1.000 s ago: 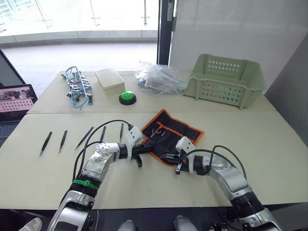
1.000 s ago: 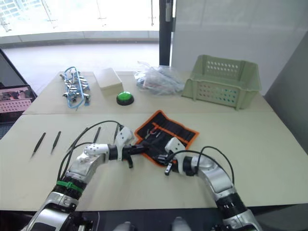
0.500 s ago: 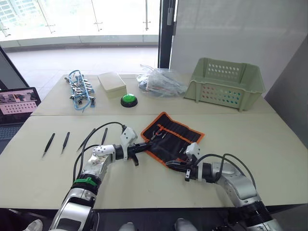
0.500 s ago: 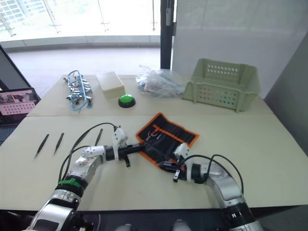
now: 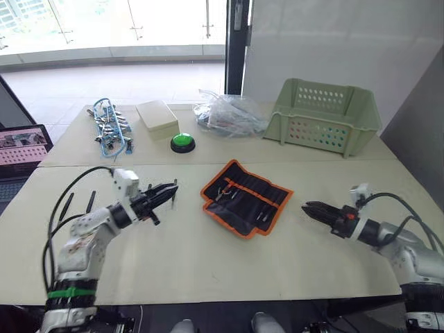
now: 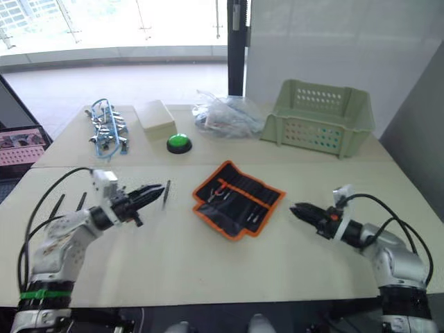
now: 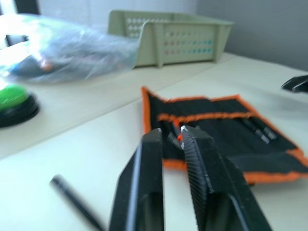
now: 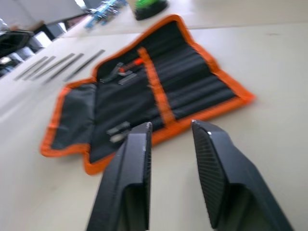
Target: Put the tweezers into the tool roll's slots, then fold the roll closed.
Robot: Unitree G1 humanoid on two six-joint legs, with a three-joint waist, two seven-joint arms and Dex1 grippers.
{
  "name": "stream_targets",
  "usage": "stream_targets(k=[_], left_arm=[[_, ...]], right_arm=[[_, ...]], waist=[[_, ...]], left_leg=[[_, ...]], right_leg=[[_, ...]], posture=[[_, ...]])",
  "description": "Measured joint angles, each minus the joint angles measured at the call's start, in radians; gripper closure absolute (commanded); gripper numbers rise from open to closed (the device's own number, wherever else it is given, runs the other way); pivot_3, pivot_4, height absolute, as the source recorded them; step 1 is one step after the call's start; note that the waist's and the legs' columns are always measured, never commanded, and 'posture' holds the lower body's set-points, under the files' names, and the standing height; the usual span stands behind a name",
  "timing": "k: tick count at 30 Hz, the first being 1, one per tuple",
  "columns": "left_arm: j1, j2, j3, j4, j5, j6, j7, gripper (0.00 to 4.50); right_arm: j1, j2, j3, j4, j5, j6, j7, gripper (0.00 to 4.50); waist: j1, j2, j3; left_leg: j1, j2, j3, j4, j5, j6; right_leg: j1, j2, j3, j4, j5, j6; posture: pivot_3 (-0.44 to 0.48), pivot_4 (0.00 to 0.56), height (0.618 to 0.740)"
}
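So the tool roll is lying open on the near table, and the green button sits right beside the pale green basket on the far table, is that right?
Not quite. The tool roll does lie open on the near table, but the green button is not beside the basket. In the left eye view it sits next to the cream box, with the clear plastic bag between it and the basket.

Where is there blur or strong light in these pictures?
Left wrist view: the basket and bag are soft, and a tweezer is blurred. Right wrist view: the roll is smeared. Eye views: the window is overexposed.
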Motion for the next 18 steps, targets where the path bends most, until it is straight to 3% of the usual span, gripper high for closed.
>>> stream_targets(k=[6, 8, 12, 18], left_arm=[[0.408, 0.037, 0.276, -0.148, -0.035, -0.008, 0.04, 0.72], [0.517, 0.003, 0.365, -0.18, -0.047, -0.029, 0.058, 0.03], [0.677, -0.1, 0.485, -0.212, -0.092, -0.07, 0.096, 0.01], [0.789, -0.221, 0.566, -0.205, -0.112, -0.14, 0.157, 0.01]], right_arm=[[-0.08, -0.053, -0.009, 0.175, -0.051, -0.114, 0.089, 0.02], [-0.111, -0.058, 0.007, 0.208, -0.064, -0.127, 0.133, 0.0], [-0.212, -0.069, 0.07, 0.245, -0.084, -0.099, 0.248, 0.0], [-0.369, -0.086, 0.182, 0.255, -0.104, -0.022, 0.423, 0.0]], waist=[[-0.005, 0.0, 0.001], [0.0, -0.001, 0.002], [0.009, 0.0, 0.003], [0.022, 0.0, 0.004]], left_leg=[[0.0, 0.001, 0.003, -0.001, 0.0, 0.0], [0.0, 0.001, 0.004, -0.001, 0.0, 0.0], [0.001, 0.002, 0.004, -0.001, 0.0, 0.0], [0.001, 0.001, 0.003, -0.001, -0.001, 0.0]], right_leg=[[-0.001, -0.001, 0.001, -0.002, 0.0, 0.0], [0.001, -0.001, 0.001, -0.003, 0.0, 0.0], [0.006, -0.001, 0.0, -0.008, 0.0, 0.0], [0.008, -0.001, -0.001, -0.012, 0.0, 0.0]], posture=[[0.0, 0.15, 0.74], [0.0, 0.15, 0.74], [0.0, 0.15, 0.74], [0.0, 0.15, 0.74]])
